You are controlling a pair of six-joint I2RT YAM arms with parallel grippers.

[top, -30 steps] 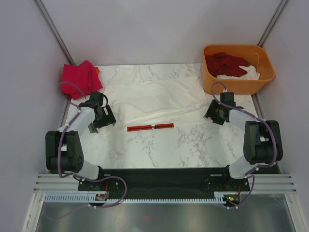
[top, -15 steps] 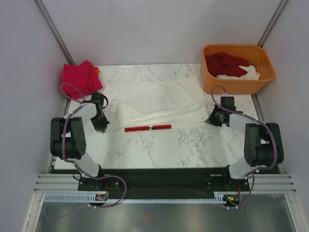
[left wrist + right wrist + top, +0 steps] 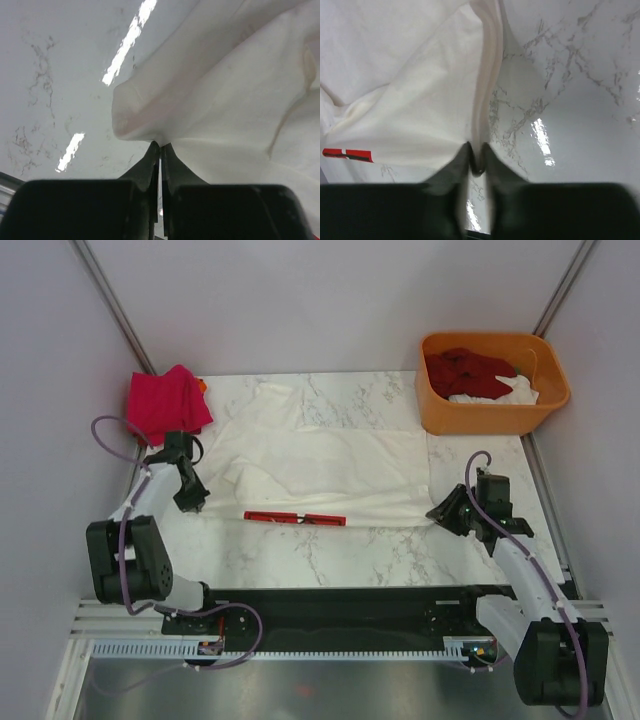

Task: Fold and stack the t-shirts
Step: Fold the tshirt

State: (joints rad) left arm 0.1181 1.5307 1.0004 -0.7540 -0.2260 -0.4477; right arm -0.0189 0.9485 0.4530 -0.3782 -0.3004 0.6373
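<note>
A bright pink-red t-shirt [image 3: 168, 400] lies bunched at the far left corner of the counter [image 3: 380, 540]. Just nearer, the left jaws are closed on a fold at the left edge of the large white t-shirt [image 3: 320, 445]. This shirt is spread across the counter's middle, with its red printed bar [image 3: 295, 518] along the near edge. The right jaws pinch its right near corner. Beyond them, the orange tub [image 3: 495, 418] holds a dark red t-shirt [image 3: 468, 368] and a white one [image 3: 505, 392].
</note>
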